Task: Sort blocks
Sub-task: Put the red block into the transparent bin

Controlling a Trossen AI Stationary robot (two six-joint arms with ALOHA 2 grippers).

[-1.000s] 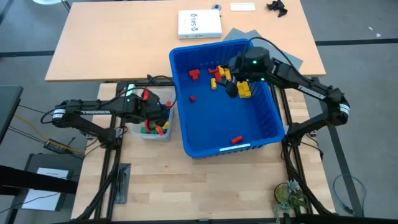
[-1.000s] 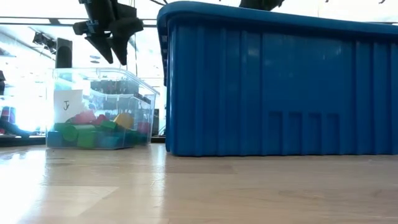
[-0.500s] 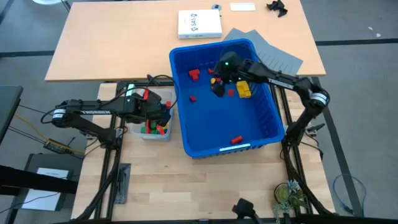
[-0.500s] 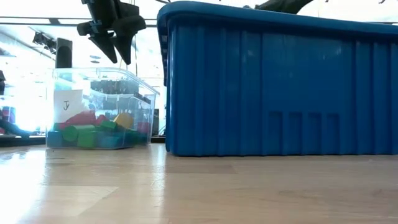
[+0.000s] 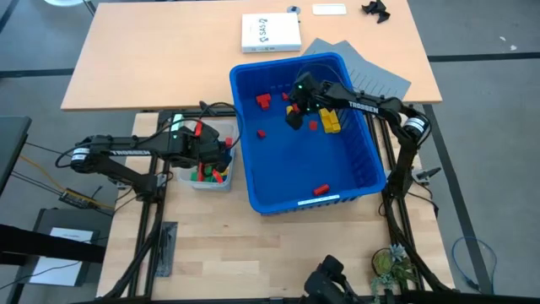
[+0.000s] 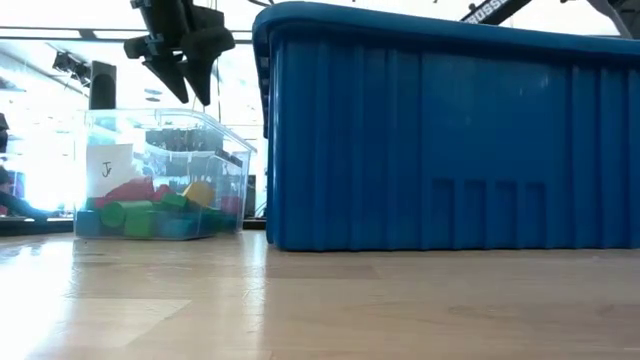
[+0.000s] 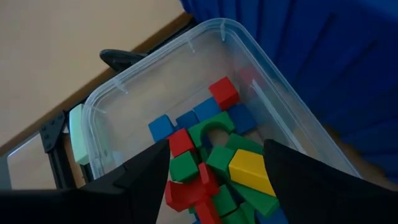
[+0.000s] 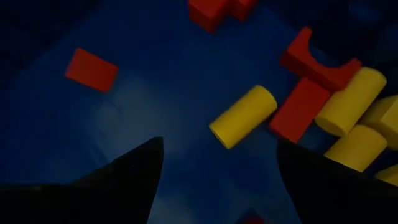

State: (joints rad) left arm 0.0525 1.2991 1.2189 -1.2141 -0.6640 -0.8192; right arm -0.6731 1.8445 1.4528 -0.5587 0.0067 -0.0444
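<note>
My right gripper (image 5: 294,116) reaches down into the blue bin (image 5: 359,181), fingers spread and empty — a yellow cylinder (image 8: 243,116) lies just ahead between them, among five yellow and five red blocks. My left gripper (image 6: 190,82) hovers open over the clear tub (image 7: 124,93) of mixed blocks.
</note>
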